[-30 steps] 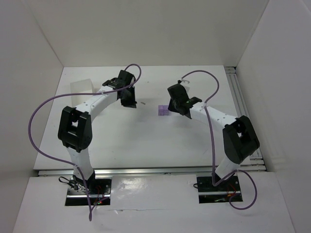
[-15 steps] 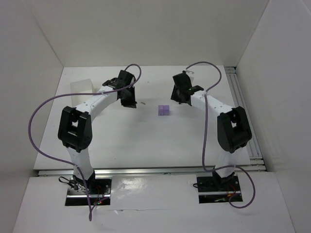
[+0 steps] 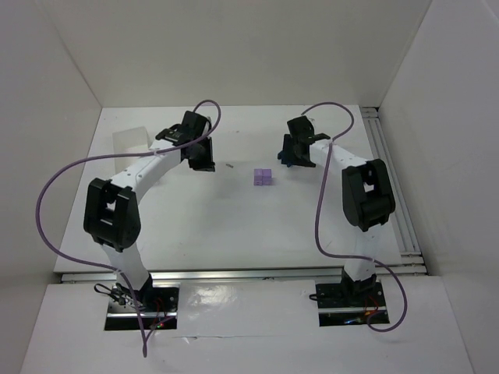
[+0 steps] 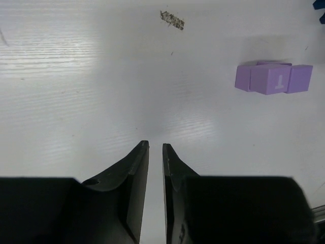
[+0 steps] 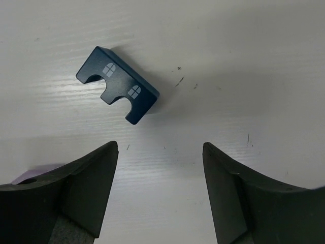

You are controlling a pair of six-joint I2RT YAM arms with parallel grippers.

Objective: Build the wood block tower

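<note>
My left fingers (image 4: 155, 147) hang over the white tabletop (image 3: 195, 218) with only a thin slit between them, and nothing is in that slit. My right fingers (image 5: 160, 150) are spread wide and hold nothing. The dark blue block (image 5: 118, 85) lies flat on the tabletop just ahead of my right fingers, not touching them. It has two little arches cut in one side and two tiny window marks on top. From above, my right fingers (image 3: 296, 156) cover most of it and only a blue bit peeks out. The purple blocks (image 3: 263, 178) sit bunched together in the middle, between my two arms. From my left wrist I see them (image 4: 273, 78) off to the right, and one has a white T on it. I cannot count them, because some hide behind others. A pale box (image 3: 131, 140) at the far left is hard to make out.
</note>
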